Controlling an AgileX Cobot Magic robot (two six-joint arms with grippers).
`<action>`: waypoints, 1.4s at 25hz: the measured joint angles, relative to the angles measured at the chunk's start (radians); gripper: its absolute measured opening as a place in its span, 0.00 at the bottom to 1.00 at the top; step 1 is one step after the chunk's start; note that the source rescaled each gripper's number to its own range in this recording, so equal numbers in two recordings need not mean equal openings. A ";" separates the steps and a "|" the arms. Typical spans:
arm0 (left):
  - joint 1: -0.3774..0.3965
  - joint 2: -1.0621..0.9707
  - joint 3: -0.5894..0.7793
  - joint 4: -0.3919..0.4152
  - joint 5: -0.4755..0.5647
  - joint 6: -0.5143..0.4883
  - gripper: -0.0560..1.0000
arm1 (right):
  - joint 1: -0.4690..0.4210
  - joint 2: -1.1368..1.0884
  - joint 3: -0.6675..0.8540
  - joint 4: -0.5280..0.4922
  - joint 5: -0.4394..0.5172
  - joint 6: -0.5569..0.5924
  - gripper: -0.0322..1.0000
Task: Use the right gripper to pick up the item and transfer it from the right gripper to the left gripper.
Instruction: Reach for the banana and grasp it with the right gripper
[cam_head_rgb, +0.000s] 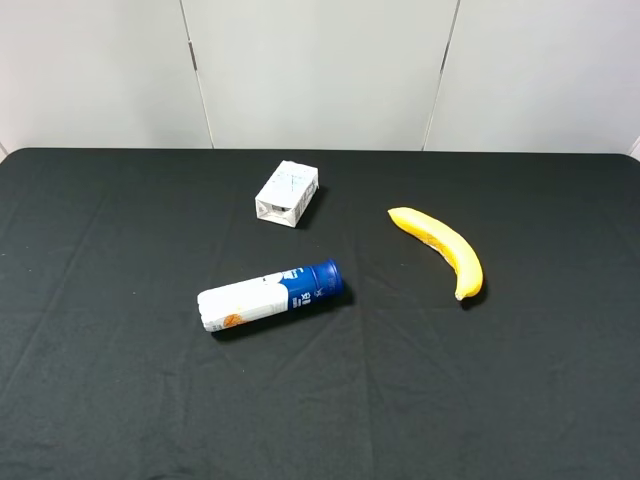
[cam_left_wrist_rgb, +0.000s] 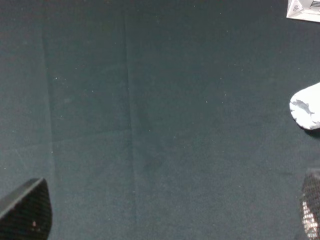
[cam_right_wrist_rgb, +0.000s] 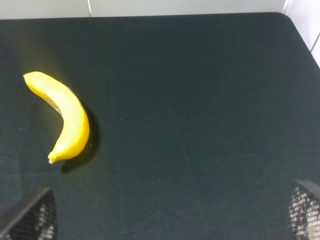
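The right gripper (cam_right_wrist_rgb: 169, 212) hangs above the black cloth (cam_right_wrist_rgb: 200, 125) with its jaws spread wide and nothing between them. Only its two mesh-faced fingertips (cam_right_wrist_rgb: 30, 217) show at the edges of its wrist view. The banana (cam_right_wrist_rgb: 67, 117) lies flat ahead of it, outside the gap and beyond one fingertip, well apart from the claw.

A straight descent from here would probably close on bare cloth, so the claw needs to shift across first. The fruit is curved and smooth. A pinch near a tapered end could let it swivel or slip out, and a grip at mid-length may leave the other claw too little to take.

The left gripper (cam_left_wrist_rgb: 170, 210) is likewise spread open and empty over the cloth. The white end of the white-and-blue tube (cam_left_wrist_rgb: 307, 107) lies ahead of one of its fingers, and a corner of the small white carton (cam_left_wrist_rgb: 305, 10) lies farther on. The banana does not show in its wrist view. The high view shows neither arm.
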 joint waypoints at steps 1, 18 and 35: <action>0.000 0.000 0.000 0.000 0.000 0.000 0.98 | 0.000 0.000 0.000 0.000 0.000 0.000 1.00; 0.000 0.000 0.000 0.000 0.000 -0.012 0.98 | 0.000 0.486 -0.255 0.032 -0.008 -0.063 1.00; 0.000 0.000 0.000 0.000 0.000 -0.015 0.98 | 0.344 1.042 -0.318 0.015 -0.057 -0.098 1.00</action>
